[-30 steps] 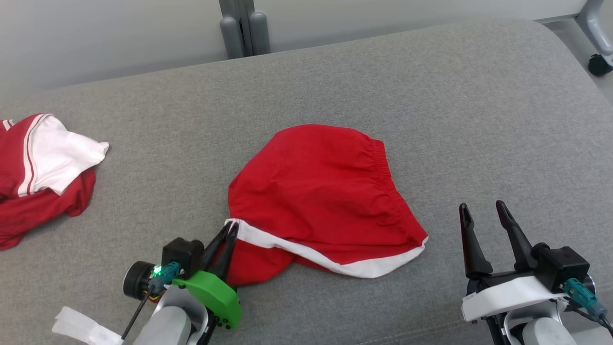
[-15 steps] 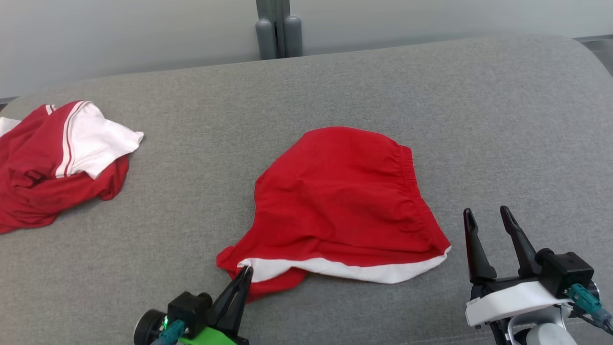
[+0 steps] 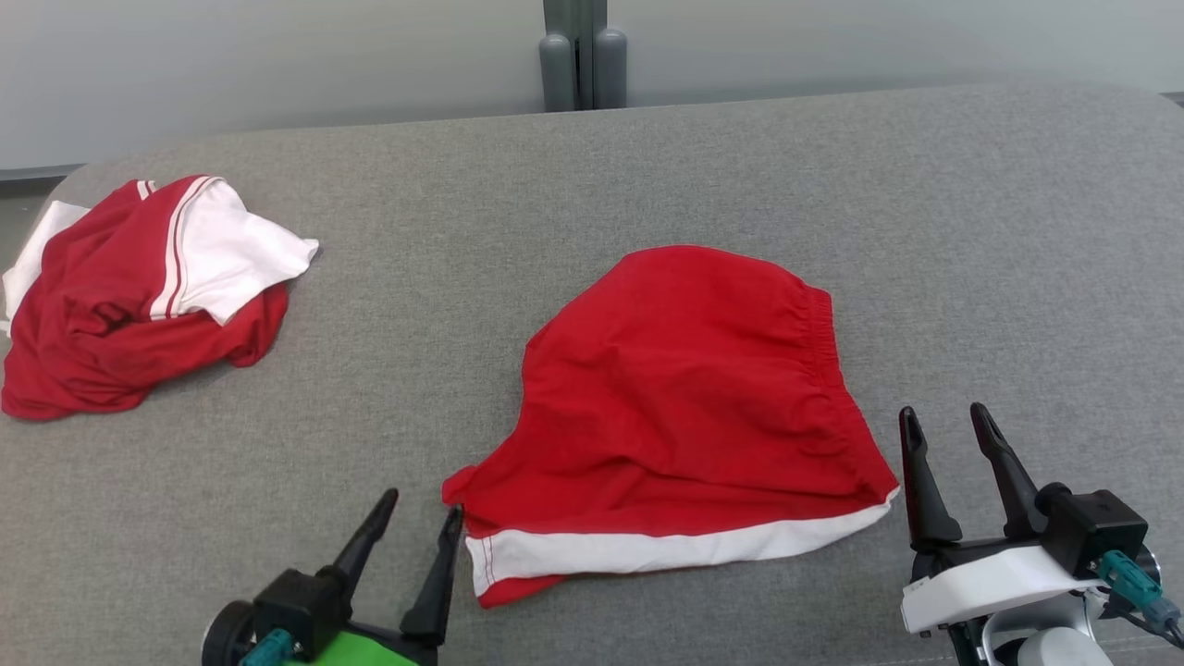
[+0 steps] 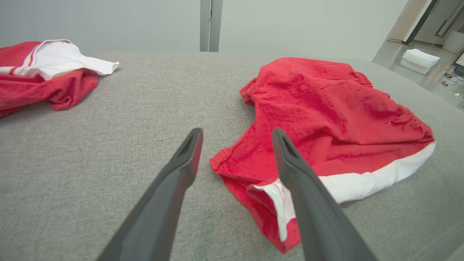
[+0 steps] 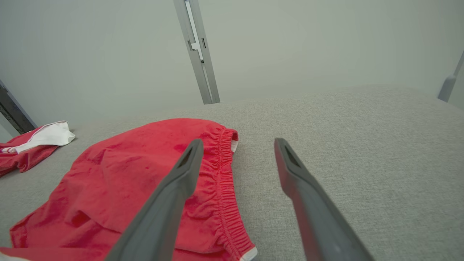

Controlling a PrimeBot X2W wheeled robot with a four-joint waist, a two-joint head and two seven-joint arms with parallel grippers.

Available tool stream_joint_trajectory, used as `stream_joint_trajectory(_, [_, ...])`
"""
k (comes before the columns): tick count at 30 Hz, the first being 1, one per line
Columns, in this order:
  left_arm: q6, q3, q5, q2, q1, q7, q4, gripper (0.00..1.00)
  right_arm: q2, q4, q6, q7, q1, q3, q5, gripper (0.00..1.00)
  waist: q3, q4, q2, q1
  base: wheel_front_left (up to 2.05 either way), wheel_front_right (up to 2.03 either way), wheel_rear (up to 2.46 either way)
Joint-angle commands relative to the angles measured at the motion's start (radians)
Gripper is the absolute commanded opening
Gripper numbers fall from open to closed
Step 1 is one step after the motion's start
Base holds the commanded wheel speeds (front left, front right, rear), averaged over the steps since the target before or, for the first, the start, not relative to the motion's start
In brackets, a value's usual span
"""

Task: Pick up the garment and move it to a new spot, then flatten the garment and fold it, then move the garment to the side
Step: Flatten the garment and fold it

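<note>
Red shorts (image 3: pixel 684 388) with a white hem lie flat in the middle of a grey padded surface (image 3: pixel 416 296). The left end effector (image 3: pixel 423 504), fingers spread wide and holding nothing, sits just beside their near left corner. The right end effector (image 3: pixel 943 412), equally spread and empty, is at their near right. A crumpled red-and-white garment (image 3: pixel 120 305) lies far left.

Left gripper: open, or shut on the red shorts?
The left gripper is open: its fingers stand apart, the red shorts lying loose beside them.
</note>
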Motion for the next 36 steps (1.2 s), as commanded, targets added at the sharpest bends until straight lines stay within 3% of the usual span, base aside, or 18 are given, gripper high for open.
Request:
stream_joint_trajectory(1, [0.002,0.014,0.007,0.013,-0.03,0.0,-0.002,1.0,-0.003,0.004,0.0,-0.003,-0.002,0.005,-0.006,1.0,0.0,-0.005,0.0,0.0,0.0,0.0,0.0])
stream_joint_trajectory(11, [-0.013,0.018,0.02,0.034,-0.2,0.011,0.171,1.0,-0.006,0.02,0.0,-0.003,-0.023,0.011,-0.002,1.0,0.02,-0.068,0.0,0.0,0.0,0.0,0.0])
stream_joint_trajectory(24, [-0.033,-0.101,-0.014,0.021,-0.273,0.032,0.444,1.0,0.003,0.03,0.0,-0.003,-0.033,0.004,0.002,1.0,0.053,-0.113,0.0,0.0,0.0,0.0,0.0])
stream_joint_trajectory(26, [-0.033,-0.114,-0.025,0.019,-0.285,0.037,0.473,0.22,0.003,0.031,0.0,-0.003,-0.037,0.005,-0.001,1.0,0.056,-0.114,0.0,0.0,0.0,0.0,0.0])
stream_joint_trajectory(27, [-0.034,-0.121,-0.025,0.02,-0.295,0.034,0.483,0.0,0.003,0.031,0.0,-0.003,-0.04,0.006,-0.002,1.0,0.058,-0.114,0.0,0.0,0.0,0.0,0.0])
stream_joint_trajectory(33, [-0.034,-0.109,-0.023,0.04,-0.378,0.005,0.477,0.0,-0.004,0.028,0.0,-0.003,-0.043,0.001,-0.003,1.0,0.057,-0.121,0.0,0.0,0.0,0.0,0.0])
stream_joint_trajectory(36, [-0.014,-0.066,-0.011,0.049,-0.425,-0.001,0.457,0.0,-0.004,0.03,0.0,-0.003,-0.038,0.001,-0.005,1.0,0.051,-0.131,0.0,0.0,0.0,0.0,0.0])
